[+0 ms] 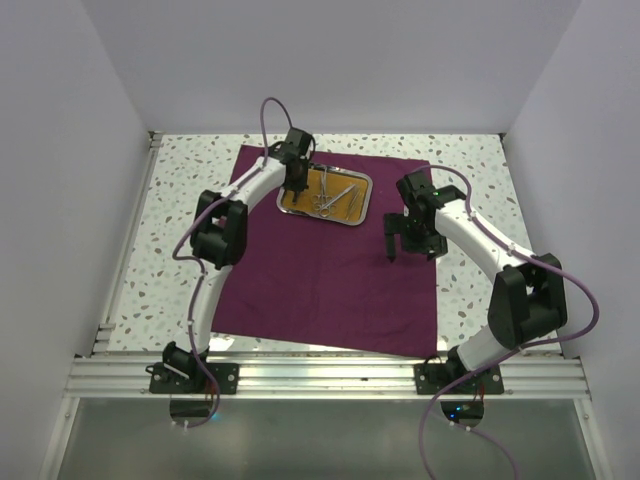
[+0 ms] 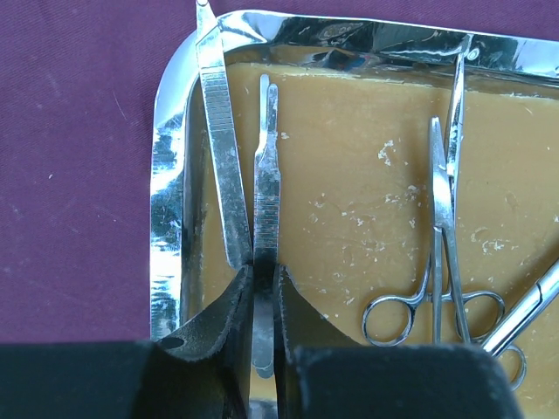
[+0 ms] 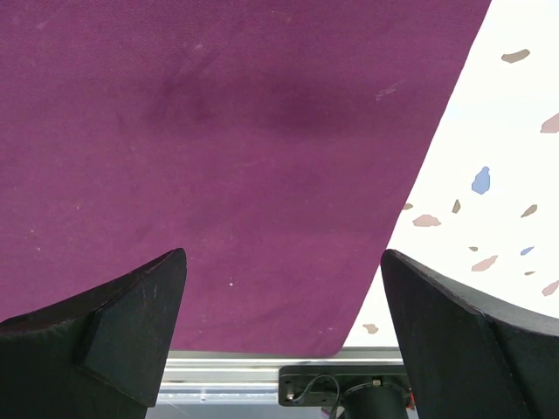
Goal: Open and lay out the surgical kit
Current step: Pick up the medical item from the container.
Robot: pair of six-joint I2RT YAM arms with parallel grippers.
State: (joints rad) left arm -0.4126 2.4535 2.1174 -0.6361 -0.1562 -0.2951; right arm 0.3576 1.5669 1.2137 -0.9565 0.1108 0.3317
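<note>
Speckled white worktop (image 1: 170, 230); maroon cloth wrap (image 1: 320, 285) spread flat at centre, bare margins at 3 and 9 o'clock.

one cloth (image 1: 330, 290), one tray (image 2: 166, 166), several instruments (image 2: 441, 209)

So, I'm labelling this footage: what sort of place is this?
Probably a robot test cell, not a clinic: arms bolted to an aluminium rail, white walls enclosing a speckled table, instruments on a steel tray.

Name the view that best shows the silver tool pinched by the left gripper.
The left wrist view: the flat silver tool stands large and sharp, pinched by the left gripper inside the tray. In the top external view it is too small to make out. The right wrist view shows purple cloth, not the tool.
</note>
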